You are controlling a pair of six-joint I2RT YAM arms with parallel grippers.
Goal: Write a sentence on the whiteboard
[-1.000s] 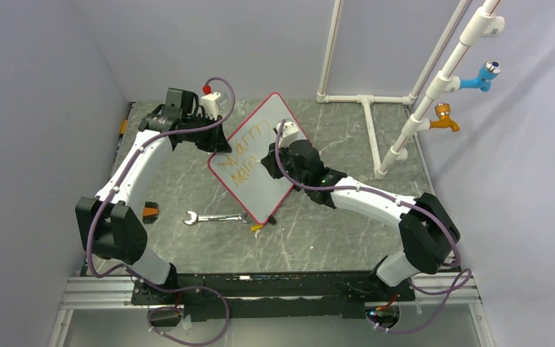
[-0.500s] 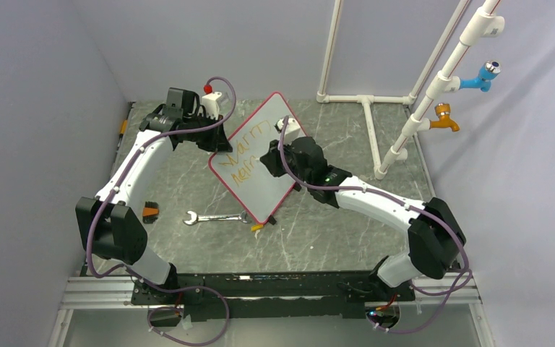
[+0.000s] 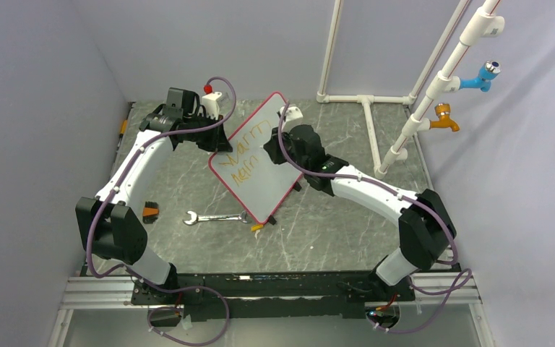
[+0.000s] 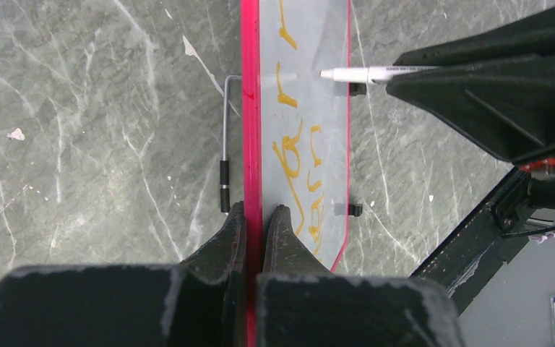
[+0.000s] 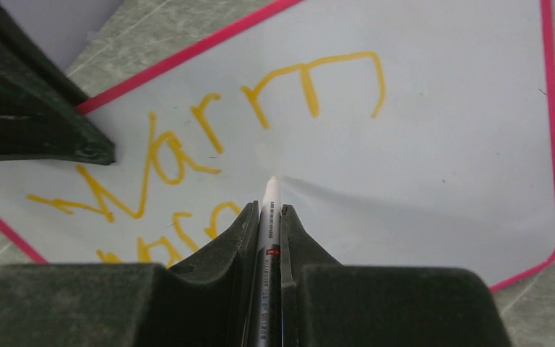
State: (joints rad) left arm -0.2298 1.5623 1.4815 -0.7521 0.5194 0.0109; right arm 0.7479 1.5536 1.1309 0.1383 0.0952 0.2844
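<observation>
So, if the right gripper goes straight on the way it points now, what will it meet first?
The whiteboard. The marker in the right gripper points at its white face, below the orange writing; the tip seems on or almost on it.

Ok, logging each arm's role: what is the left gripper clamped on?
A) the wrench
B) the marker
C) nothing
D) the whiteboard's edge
D: the left wrist view shows the left gripper pinching the whiteboard by its red rim; the marker sits in the right gripper.
</observation>
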